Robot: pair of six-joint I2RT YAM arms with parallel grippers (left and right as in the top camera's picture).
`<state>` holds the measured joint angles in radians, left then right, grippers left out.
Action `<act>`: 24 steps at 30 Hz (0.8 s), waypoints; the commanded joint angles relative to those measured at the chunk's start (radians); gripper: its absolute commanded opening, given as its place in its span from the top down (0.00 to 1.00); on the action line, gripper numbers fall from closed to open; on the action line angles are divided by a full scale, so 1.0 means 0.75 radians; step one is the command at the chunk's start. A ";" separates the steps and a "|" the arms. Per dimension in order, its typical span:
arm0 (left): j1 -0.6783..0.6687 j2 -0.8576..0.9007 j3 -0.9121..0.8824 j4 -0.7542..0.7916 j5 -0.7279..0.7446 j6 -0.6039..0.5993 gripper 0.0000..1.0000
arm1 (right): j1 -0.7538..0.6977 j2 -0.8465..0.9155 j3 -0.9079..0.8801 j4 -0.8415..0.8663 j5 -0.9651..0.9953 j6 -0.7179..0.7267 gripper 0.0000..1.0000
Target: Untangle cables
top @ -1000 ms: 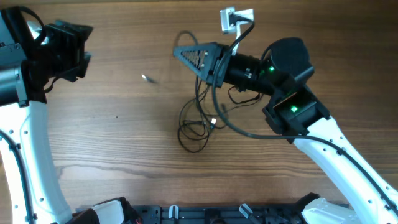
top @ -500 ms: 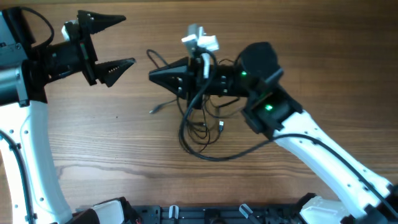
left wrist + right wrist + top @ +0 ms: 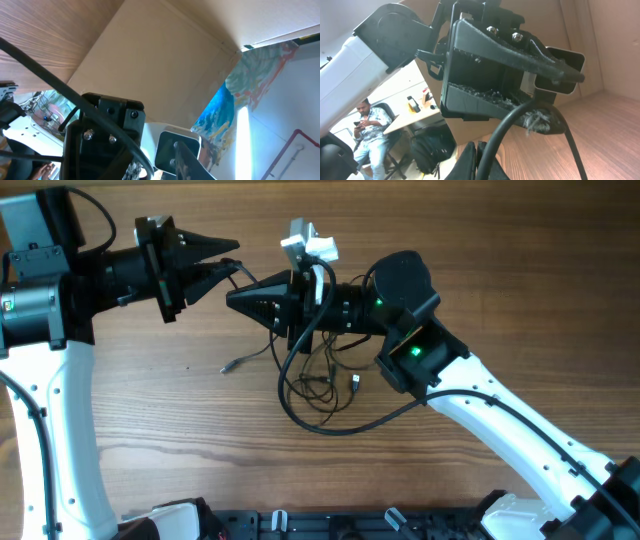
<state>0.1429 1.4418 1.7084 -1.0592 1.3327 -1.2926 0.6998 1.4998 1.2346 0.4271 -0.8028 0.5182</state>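
The cables (image 3: 318, 385) lie as a loose dark tangle of thin black cords at the table's middle. Some strands rise to my right gripper (image 3: 232, 297). One plug end (image 3: 228, 366) lies loose to the left. My right gripper points left, is shut, and seems to pinch a thin cord whose end sticks out past its tip. Its closed fingers show low in the right wrist view (image 3: 476, 150). My left gripper (image 3: 232, 258) is open, pointing right, just above and beside the right gripper's tip. It fills the right wrist view (image 3: 570, 102). The left wrist view shows a black cord running across it.
A wrist camera on a white mount with a black cable rides on top of my right arm. The right arm's own thick black cable (image 3: 330, 425) loops over the table below the tangle. The wooden table (image 3: 500, 260) extends on all sides.
Both arms have moved together. The right gripper swung left, pulling a cord with it; the left gripper moved right and now meets the right gripper's tip.
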 commanded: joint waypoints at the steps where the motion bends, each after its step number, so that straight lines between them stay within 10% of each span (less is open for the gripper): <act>1: -0.005 0.008 0.005 0.001 0.007 0.001 0.76 | 0.006 0.011 0.014 0.009 0.011 0.018 0.95; 9: -0.005 0.008 0.005 0.007 -0.084 0.002 0.96 | 0.006 0.011 0.014 0.008 0.012 0.017 0.95; 14: -0.005 0.008 0.005 0.415 -0.381 -0.078 0.96 | -0.042 0.010 0.014 -0.160 0.013 0.046 0.12; 20: -0.002 0.008 0.006 1.456 -0.551 -0.355 0.96 | -0.163 -0.004 0.014 -0.507 0.027 0.046 0.01; 24: -0.002 0.030 0.006 1.496 -1.012 -0.346 0.96 | -0.175 -0.004 0.014 -0.729 0.026 0.041 0.01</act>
<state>0.1402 1.4460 1.7031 0.0685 0.8268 -1.5406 0.5678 1.4994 1.2407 -0.0723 -0.7841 0.5526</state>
